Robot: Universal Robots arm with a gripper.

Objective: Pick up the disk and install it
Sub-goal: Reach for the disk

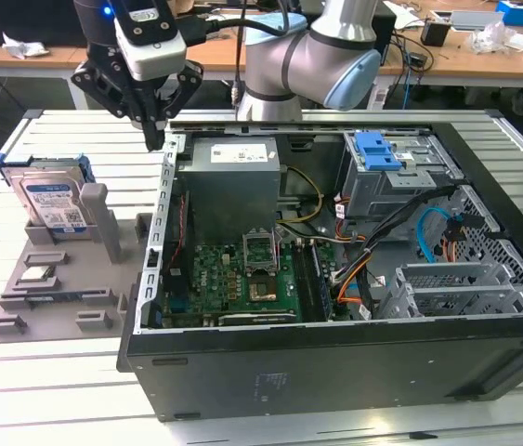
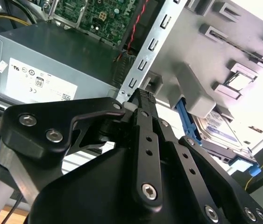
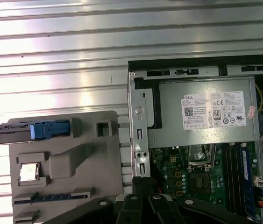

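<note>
The disk (image 1: 52,200), a silver drive with a white-and-blue label in a blue carrier, stands upright on edge in a grey holder (image 1: 66,288) at the exterior view's left. The first wrist view shows the disk (image 3: 10,129) edge-on, and in the second wrist view the disk (image 2: 217,128) sits behind the holder's post. My black gripper (image 1: 156,139) hangs above the computer case's left wall, to the right of the disk and apart from it. In both wrist views the gripper (image 2: 140,95) (image 3: 143,184) has its fingers together with nothing between them.
The open computer case (image 1: 335,348) fills the middle and right, with a grey power supply (image 1: 233,177), a green motherboard (image 1: 242,279) and a drive cage with a blue latch (image 1: 379,153). A small silver chip (image 1: 36,275) lies on the holder. The slatted metal table (image 1: 57,390) carries everything.
</note>
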